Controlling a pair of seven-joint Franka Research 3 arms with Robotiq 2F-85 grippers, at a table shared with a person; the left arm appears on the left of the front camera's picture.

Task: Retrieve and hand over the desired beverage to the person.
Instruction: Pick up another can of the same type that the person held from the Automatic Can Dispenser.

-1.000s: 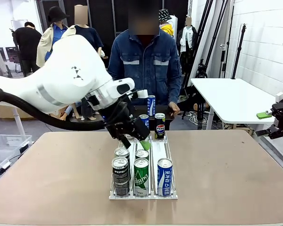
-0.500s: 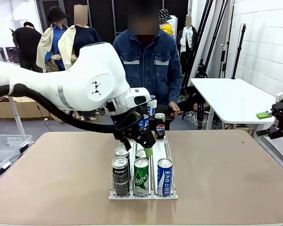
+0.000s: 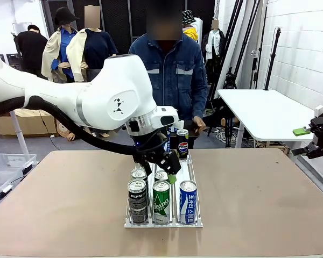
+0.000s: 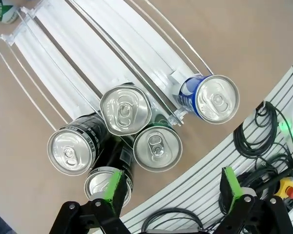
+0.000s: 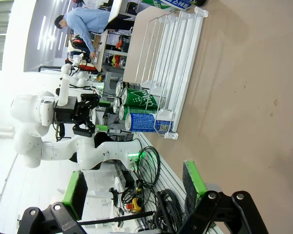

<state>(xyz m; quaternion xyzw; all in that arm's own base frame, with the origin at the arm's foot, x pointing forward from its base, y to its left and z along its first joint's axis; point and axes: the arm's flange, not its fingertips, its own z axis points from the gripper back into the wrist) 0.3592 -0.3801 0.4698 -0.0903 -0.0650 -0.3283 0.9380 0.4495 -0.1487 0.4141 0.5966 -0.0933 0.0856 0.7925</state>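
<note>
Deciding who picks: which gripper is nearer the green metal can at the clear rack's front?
Left. The left gripper hovers open just above the green metal can; the right gripper sits open far off at the table side.

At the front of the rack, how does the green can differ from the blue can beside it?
The green can stands in the middle lane, the blue can in the right lane. The green can has another can close behind it; the blue can's lane is bare right behind it. Both stand upright at the near end of the rack, silver-topped and unopened.
</note>
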